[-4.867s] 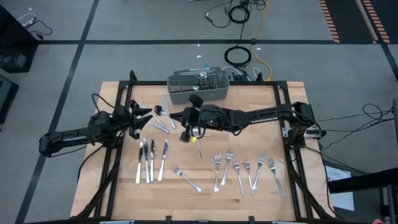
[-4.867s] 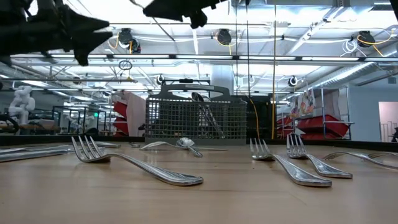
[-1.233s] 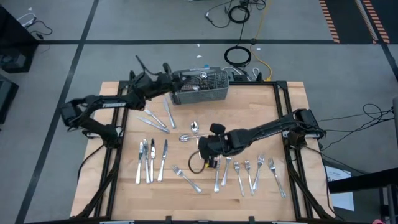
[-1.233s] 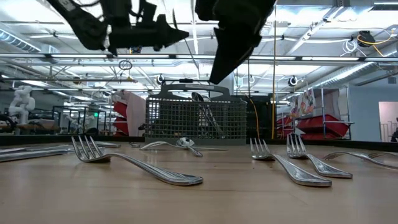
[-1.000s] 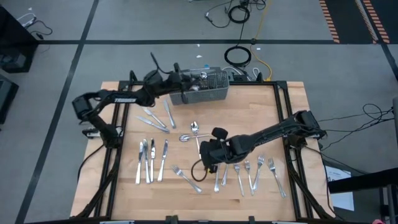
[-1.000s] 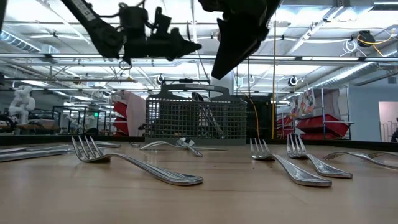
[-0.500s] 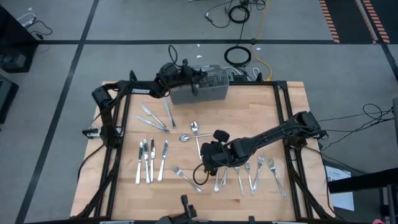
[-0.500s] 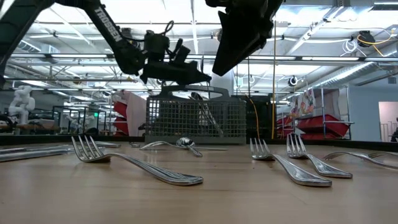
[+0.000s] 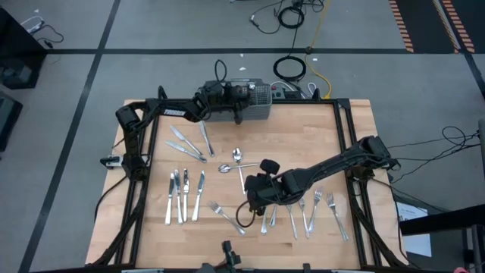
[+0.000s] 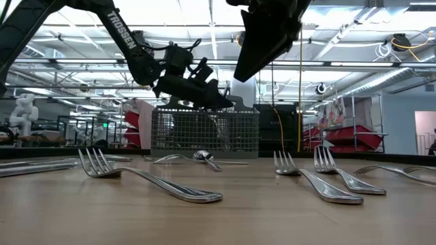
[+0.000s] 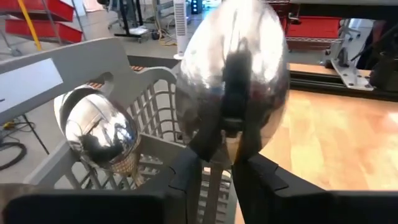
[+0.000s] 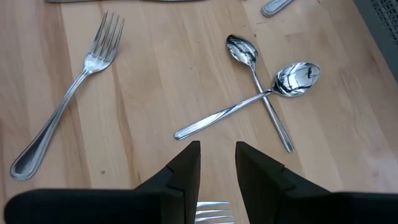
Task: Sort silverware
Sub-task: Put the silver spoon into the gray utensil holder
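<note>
Gripping a spoon (image 11: 233, 81), our left gripper (image 11: 217, 171) is over the grey wire-mesh basket (image 9: 250, 102) at the far edge of the table (image 9: 356, 144); in its wrist view the two dark fingers (image 11: 186, 177) pinch the neck just under the shiny bowl, which stands upright above the basket's rim, and a second spoon bowl (image 11: 99, 134) already sits inside one compartment. From the low view we see this gripper tilted down onto the top of the basket. Our right gripper (image 12: 217, 165) hangs above the middle of the table with a narrow gap between its fingers and nothing between them that we can see; from above it is just left of the row of forks (image 9: 303, 208). Ahead of it in its wrist view two spoons (image 12: 267, 99) lie crossed on the wood, touching where their handles meet, with a single fork (image 12: 68, 87) lying apart from them. The rest of the silverware lies flat on the table: a group of knives (image 9: 182, 193) side by side toward the left near edge, three more pieces (image 9: 193, 140) angled just in front of the basket, a lone fork (image 9: 226, 216) near the middle front, and the fork row to the right. In the low view the nearest forks (image 10: 143, 178) rest tines up on the wood.
</note>
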Controlling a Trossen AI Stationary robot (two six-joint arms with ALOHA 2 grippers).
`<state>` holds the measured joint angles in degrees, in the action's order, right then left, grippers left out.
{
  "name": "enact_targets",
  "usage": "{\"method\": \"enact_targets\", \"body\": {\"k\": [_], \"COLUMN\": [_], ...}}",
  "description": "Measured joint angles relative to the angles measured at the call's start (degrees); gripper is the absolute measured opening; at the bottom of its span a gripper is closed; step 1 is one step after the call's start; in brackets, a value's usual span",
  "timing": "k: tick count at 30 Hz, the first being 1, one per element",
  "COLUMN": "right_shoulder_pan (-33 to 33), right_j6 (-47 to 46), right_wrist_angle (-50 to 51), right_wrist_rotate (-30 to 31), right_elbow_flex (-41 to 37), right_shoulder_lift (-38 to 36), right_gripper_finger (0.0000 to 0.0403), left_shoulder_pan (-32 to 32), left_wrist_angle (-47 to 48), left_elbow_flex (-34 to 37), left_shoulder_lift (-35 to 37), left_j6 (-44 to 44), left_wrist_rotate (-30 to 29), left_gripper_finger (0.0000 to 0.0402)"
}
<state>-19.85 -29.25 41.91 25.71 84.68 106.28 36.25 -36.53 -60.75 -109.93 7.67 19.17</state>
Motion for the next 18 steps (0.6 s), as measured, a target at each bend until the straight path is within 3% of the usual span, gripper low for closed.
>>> {"method": "enact_targets", "body": {"k": [8, 18], "right_shoulder_pan": [-1.6, -2.4], "right_j6": [-0.5, -0.5], "right_wrist_angle": [0.0, -0.4], "right_wrist_rotate": [0.0, 0.0], "right_elbow_flex": [0.0, 0.0], "right_shoulder_lift": [0.0, 0.0], "right_gripper_finger": [0.0093, 0.0093], "left_shoulder_pan": [0.0, 0.0], "left_wrist_angle": [-2.5, -1.2], "left_elbow_flex": [0.0, 0.0], "left_shoulder_lift": [0.1, 0.3], "left_j6": [2.0, 4.7], "left_wrist_rotate": [0.7, -2.2], "left_gripper_finger": [0.0112, 0.0234]}}
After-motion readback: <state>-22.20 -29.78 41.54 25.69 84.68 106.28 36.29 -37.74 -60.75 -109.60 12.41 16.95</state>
